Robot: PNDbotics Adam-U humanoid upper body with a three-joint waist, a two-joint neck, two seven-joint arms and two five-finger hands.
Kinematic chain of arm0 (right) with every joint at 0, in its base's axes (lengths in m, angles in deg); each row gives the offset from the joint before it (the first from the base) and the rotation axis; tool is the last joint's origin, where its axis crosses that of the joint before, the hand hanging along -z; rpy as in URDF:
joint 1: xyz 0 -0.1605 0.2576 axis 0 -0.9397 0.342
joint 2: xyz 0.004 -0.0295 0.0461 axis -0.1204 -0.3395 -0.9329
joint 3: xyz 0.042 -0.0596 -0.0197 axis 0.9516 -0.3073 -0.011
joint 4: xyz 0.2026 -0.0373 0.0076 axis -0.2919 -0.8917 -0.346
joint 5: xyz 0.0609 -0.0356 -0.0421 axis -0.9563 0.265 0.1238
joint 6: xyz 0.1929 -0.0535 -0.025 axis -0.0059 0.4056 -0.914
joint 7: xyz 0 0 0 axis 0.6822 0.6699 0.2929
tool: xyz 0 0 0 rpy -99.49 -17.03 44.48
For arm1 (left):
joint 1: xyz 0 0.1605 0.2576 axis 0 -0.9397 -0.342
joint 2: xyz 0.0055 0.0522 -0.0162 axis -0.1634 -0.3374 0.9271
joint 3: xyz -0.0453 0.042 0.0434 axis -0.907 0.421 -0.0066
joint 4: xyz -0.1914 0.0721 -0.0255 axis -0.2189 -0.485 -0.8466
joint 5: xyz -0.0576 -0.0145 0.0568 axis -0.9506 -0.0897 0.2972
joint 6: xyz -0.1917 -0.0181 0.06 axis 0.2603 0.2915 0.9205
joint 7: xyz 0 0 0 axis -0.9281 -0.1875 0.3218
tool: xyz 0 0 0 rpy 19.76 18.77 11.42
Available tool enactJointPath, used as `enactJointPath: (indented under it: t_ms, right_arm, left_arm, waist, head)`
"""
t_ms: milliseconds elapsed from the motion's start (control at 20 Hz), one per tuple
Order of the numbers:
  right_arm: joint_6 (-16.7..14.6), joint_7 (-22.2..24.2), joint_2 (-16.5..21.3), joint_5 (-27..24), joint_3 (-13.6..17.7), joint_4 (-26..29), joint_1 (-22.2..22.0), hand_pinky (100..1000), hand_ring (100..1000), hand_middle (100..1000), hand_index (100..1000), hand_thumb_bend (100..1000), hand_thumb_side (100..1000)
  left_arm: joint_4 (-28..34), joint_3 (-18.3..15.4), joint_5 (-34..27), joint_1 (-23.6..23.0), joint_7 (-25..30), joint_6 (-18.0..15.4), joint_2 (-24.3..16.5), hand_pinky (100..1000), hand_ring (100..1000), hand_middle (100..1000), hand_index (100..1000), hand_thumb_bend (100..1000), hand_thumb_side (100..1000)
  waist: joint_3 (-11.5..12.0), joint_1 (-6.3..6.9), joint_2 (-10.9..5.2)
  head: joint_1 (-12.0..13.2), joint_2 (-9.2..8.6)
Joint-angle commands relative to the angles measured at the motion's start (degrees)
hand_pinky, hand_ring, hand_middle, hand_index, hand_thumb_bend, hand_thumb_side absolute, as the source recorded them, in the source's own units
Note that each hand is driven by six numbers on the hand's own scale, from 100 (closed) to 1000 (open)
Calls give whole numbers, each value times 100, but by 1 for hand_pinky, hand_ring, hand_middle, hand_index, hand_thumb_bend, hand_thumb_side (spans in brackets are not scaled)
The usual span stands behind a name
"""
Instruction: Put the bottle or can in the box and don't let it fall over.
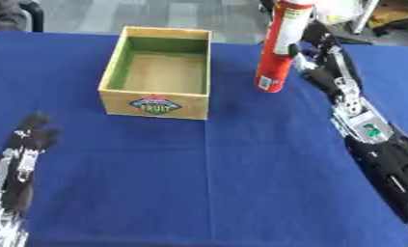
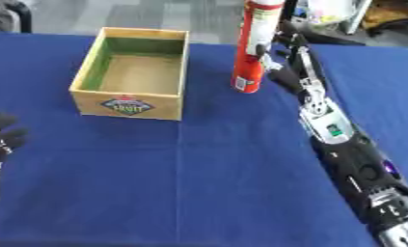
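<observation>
With the right hand open beside it, the tall red can stands upright just right of the wooden box, near the blue table's far edge. Left hand rests idle, fingers relaxed, lower left.

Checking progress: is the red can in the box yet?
No. The red can is outside, right of the empty box, beside the open right hand.

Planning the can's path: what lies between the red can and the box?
Nothing: only bare blue tablecloth separates the red can, beside the open right hand, from the box, clearest in the left eye view.
</observation>
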Motion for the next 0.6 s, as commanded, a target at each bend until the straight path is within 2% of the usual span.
enactJointPath:
  t_ms: [50, 600]
  right_arm:
    - [-7, -43, 197, 34, 65, -51, 169, 875, 952, 965, 1000, 336, 401]
    - [-43, -129, 183, 49, 120, -433, 443, 872, 950, 960, 1000, 338, 402]
  left_arm:
    - [99, 9, -4, 86, 16, -2, -56, 856, 823, 850, 944, 433, 756]
    - [119, 13, 3, 141, 24, -1, -46, 856, 824, 850, 944, 432, 758]
  waist:
    - [17, 14, -45]
    - [119, 13, 57]
  head:
    - [-16, -91]
    - [-51, -163]
